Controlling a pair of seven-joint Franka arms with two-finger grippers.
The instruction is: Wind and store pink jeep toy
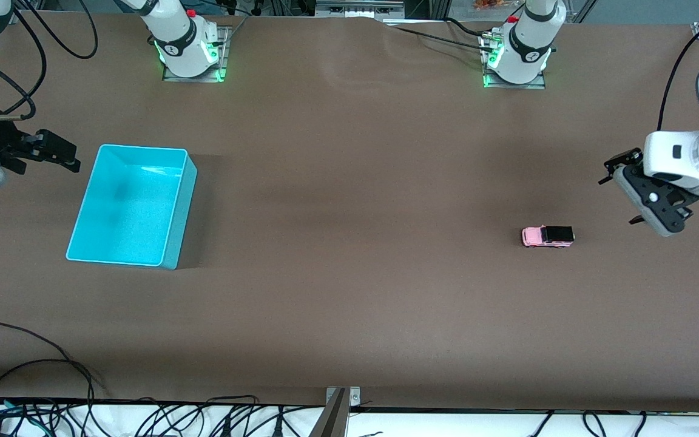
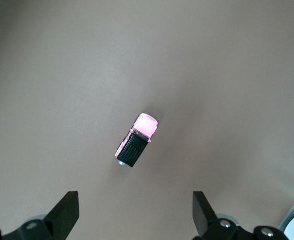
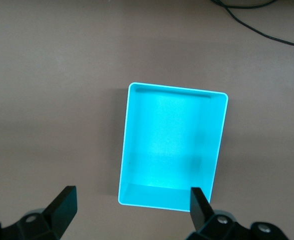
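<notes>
Jeep on tabletop, both arms up and holding nothing.

Pink jeep toy (image 1: 547, 236) sat upright on its wheels on the brown tabletop (image 1: 349, 285) toward the left arm's end, black rear roof pointing at that end, pink hood pointing toward the cyan bin (image 1: 133, 206). Bin was well apart from the toy, at the right arm's end, open side up, nothing inside. Left gripper (image 1: 619, 195) hung over bare tabletop near the toy, between it and the table's end; jaws wide apart, nothing between them, the toy (image 2: 137, 140) centred past the fingertips (image 2: 66, 209) in the left wrist view. Right gripper (image 1: 58, 153) hung beside the bin (image 3: 173, 146), just off its rim at the table's end, jaws spread wide and holding nothing.
</notes>
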